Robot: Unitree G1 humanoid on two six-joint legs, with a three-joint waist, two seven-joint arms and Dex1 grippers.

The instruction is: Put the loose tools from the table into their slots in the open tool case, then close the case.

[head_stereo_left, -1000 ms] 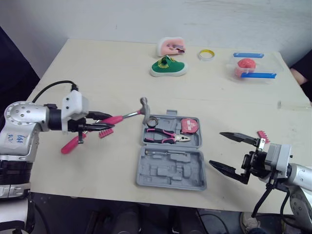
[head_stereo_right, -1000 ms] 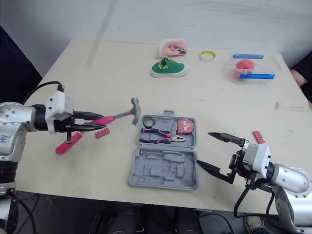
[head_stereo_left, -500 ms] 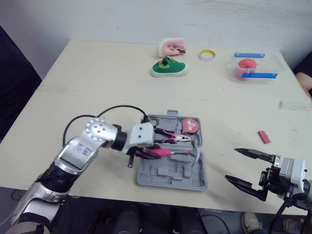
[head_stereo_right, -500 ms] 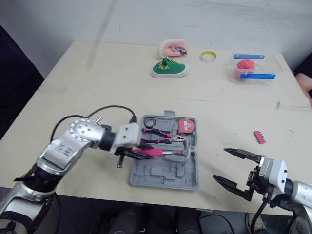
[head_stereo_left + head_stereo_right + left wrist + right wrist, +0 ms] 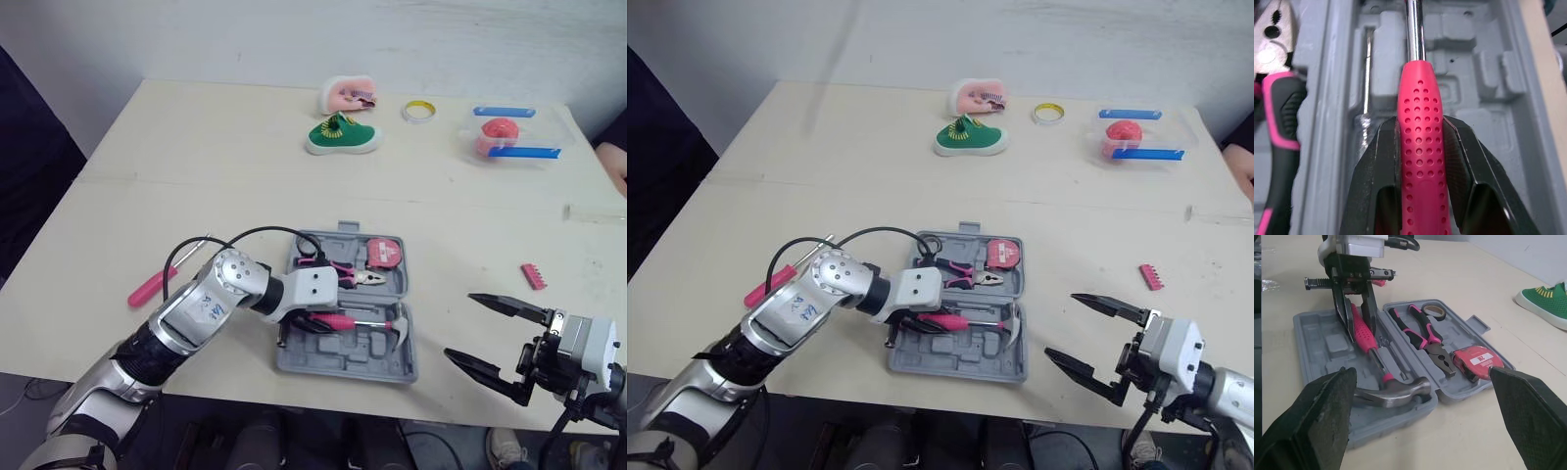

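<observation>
The grey tool case [image 5: 338, 351] lies open near the table's front edge. Its far half holds pink-handled pliers [image 5: 338, 273], a red tape measure [image 5: 380, 253] and a small roll. My left gripper [image 5: 315, 319] is shut on the pink handle of the hammer [image 5: 1418, 147], low over the case's near half, with the steel head [image 5: 400, 322] at its right end. A pink screwdriver [image 5: 153, 286] lies on the table left of the case. A pink bit strip [image 5: 531, 275] lies to the right. My right gripper [image 5: 460, 325] stands open right of the case, holding nothing.
At the table's back are a green shoe [image 5: 339, 134], a pink shoe [image 5: 349, 94], a yellow tape ring [image 5: 418, 110] and a clear box [image 5: 505, 135] with a red thing inside. A black cable loops over my left arm near the case.
My left gripper has carried the hammer from the table's left side to the case and now holds it over the near half. The right gripper has drawn back a little, still open.
</observation>
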